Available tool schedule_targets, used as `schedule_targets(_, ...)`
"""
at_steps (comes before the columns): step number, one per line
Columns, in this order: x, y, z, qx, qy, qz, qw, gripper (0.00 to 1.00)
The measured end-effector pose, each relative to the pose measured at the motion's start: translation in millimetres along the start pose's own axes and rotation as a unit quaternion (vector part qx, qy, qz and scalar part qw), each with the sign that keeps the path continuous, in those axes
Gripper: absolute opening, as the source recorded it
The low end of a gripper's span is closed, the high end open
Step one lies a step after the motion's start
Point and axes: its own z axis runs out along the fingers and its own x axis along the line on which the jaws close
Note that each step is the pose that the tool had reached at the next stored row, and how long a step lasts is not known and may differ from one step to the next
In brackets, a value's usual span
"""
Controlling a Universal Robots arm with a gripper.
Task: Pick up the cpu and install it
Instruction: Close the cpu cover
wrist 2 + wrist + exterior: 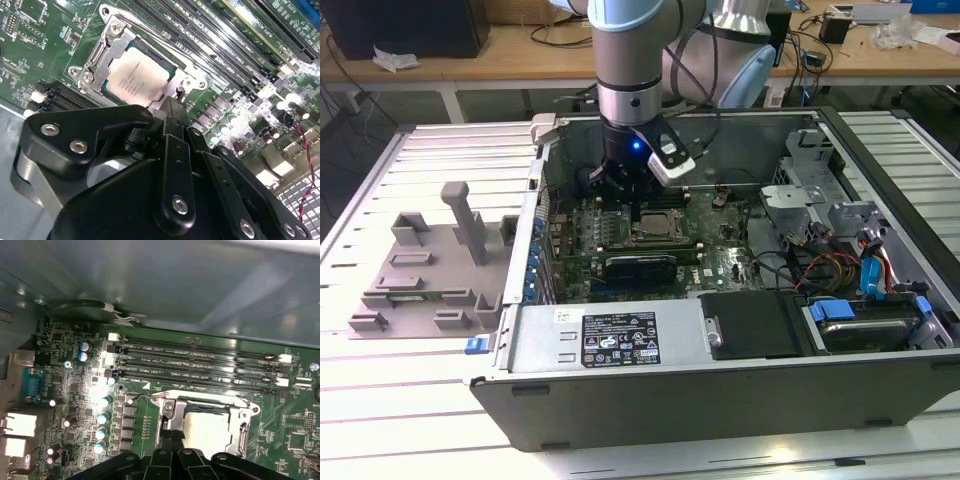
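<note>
The cpu (137,75), a flat square chip with a silvery top, lies flat inside the metal-framed socket (107,45) on the green motherboard. It is also seen under the arm in the exterior view (655,226) and in the first wrist view (205,427). My gripper (172,106) hangs just above one edge of the chip, its black fingers brought together with nothing between them. In the exterior view the gripper (638,205) reaches straight down into the open computer case. Its fingertips (167,436) meet at the socket's rim.
Several long memory slots (200,365) run beside the socket. The case wall (550,150) stands close on the exterior view's left. A drive cage (800,170) and cables (840,265) fill the right. A grey plastic tray (420,270) sits outside the case.
</note>
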Motion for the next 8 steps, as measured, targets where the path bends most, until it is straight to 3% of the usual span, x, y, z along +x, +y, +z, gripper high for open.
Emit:
schedule_targets(3,-14.3,-1.6,0.3,0.0,0.0009,0.0,1.0,0.11)
schedule_targets(4,-23.9,-2.7,0.6,-0.0001,0.0016,0.0,1.0,0.11)
schedule_targets(5,-27.6,-3.2,0.3,0.0002,0.0024,0.0,1.0,0.11)
schedule_targets(8,-28.2,-3.1,-7.7,0.0011,0.0025,0.0,1.0,0.11)
